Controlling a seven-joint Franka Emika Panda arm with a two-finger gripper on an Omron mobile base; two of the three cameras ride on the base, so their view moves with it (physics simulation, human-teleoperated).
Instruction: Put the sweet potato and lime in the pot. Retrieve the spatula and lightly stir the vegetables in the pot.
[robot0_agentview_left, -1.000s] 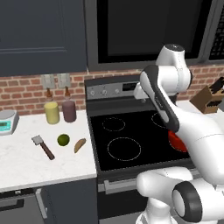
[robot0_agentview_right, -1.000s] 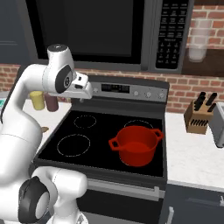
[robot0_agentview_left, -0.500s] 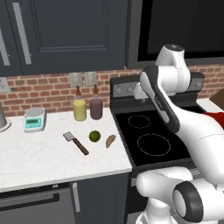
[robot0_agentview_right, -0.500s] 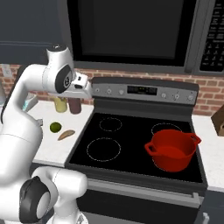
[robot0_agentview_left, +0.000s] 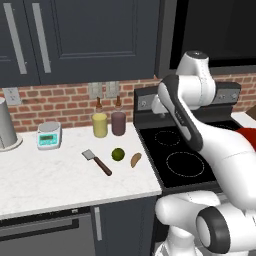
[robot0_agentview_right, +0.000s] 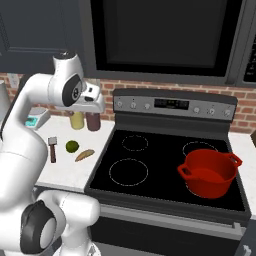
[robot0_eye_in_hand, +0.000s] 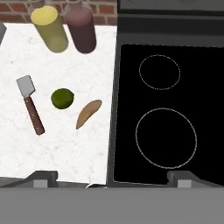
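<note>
So the sweet potato (robot0_eye_in_hand: 89, 113), a stubby tan tuber with tapered ends, lies on the white marbled table (robot0_agentview_left: 45, 180) just beside the glossy black stovetop (robot0_agentview_right: 165, 165). The round green lime (robot0_eye_in_hand: 62, 98) sits between it and the spatula (robot0_eye_in_hand: 30, 104), with its square grey blade and dark wooden handle. The shiny red pot (robot0_agentview_right: 209, 173) is on the stove's right front burner. Jaws hang wide open above, holding nothing.
</note>
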